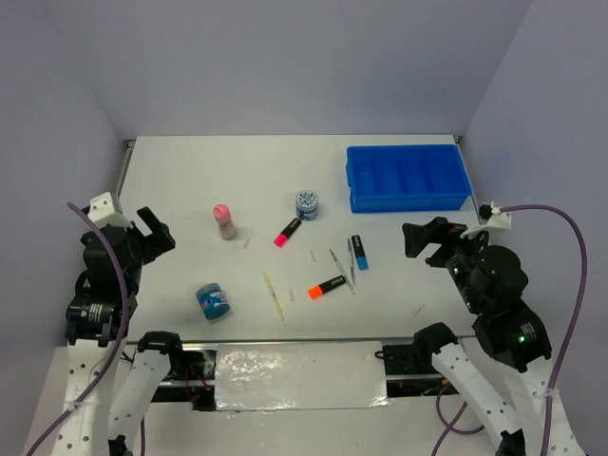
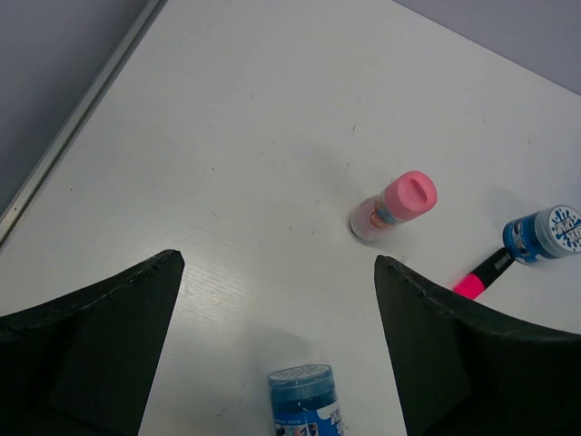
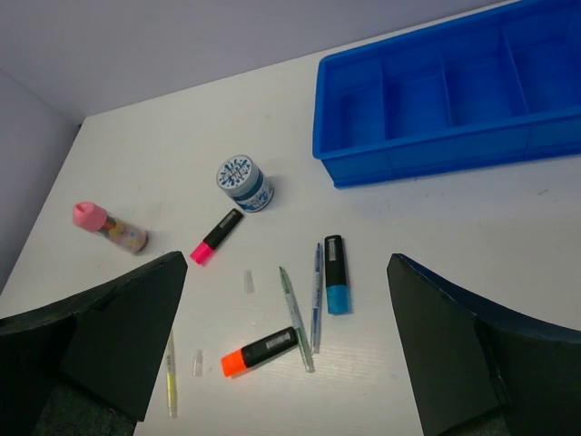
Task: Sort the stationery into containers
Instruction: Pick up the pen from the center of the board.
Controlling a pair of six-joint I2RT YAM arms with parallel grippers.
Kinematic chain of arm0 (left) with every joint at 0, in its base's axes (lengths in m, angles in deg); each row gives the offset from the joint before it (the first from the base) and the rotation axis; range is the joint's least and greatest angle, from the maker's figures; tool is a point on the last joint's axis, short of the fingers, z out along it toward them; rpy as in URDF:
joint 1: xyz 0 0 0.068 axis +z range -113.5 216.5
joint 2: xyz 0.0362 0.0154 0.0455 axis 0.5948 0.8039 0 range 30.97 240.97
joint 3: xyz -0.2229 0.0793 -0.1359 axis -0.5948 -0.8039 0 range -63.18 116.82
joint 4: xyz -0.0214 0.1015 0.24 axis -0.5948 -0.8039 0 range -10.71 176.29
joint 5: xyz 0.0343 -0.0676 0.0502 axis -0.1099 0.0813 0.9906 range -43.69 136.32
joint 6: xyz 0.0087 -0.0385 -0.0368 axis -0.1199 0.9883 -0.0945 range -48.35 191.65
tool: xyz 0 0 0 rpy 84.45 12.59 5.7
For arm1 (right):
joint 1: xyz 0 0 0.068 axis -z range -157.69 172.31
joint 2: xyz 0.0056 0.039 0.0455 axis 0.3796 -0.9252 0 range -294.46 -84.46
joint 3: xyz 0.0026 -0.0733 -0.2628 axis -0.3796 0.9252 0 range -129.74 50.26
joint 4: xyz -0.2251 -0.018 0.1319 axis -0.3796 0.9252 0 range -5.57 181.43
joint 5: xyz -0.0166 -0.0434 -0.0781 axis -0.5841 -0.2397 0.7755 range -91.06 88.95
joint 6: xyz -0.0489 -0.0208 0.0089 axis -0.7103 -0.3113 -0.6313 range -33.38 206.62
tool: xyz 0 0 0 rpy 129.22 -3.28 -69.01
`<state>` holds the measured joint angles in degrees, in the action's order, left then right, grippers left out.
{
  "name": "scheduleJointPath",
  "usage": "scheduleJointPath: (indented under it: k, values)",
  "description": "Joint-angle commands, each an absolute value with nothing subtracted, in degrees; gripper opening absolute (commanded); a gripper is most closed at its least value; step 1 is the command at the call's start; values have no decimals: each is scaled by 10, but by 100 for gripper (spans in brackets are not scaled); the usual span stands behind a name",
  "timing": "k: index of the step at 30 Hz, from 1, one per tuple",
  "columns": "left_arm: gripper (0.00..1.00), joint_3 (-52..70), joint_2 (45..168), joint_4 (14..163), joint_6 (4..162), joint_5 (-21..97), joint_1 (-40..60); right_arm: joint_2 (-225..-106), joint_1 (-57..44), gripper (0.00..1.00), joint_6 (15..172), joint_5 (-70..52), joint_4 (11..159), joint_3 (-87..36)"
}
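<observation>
The stationery lies loose on the white table: a pink-capped bottle (image 1: 224, 220), two round blue jars (image 1: 307, 203) (image 1: 212, 301), and pink (image 1: 287, 233), orange (image 1: 327, 287) and blue-capped (image 1: 359, 253) markers. Thin pens (image 3: 295, 313) lie beside them, with a yellow one (image 1: 274, 296) apart. The blue tray of containers (image 1: 353, 180) stands at the back right, holding nothing I can see. My left gripper (image 1: 152, 233) hangs open at the left, the near jar (image 2: 304, 400) below its fingers. My right gripper (image 1: 423, 237) is open at the right, empty, facing the markers (image 3: 260, 351).
Two tiny clear caps (image 3: 248, 282) lie among the pens. A metal rail (image 1: 124, 171) edges the table's left side, and grey walls close the back and sides. A foil-covered strip (image 1: 299, 375) runs along the near edge between the arm bases.
</observation>
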<state>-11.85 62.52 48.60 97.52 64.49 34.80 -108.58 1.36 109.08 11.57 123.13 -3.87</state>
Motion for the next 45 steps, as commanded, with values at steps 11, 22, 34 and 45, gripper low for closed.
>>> scheduleJointPath:
  k: [11, 22, 34, 45]
  values:
    - [99, -118, 621, 503, 981, 648, 351, -1206, 16, 100, 1081, -53, 1126, -26]
    - [99, -122, 613, 507, 979, 637, 350, -1638, -88, 93, 1058, 166, 1200, -128]
    - [99, -123, 623, 512, 975, 619, 350, -1692, -99, 42, 1088, 124, 1126, -62]
    - [99, -124, 624, 511, 975, 619, 350, -1726, -113, 34, 1106, 119, 1094, -29]
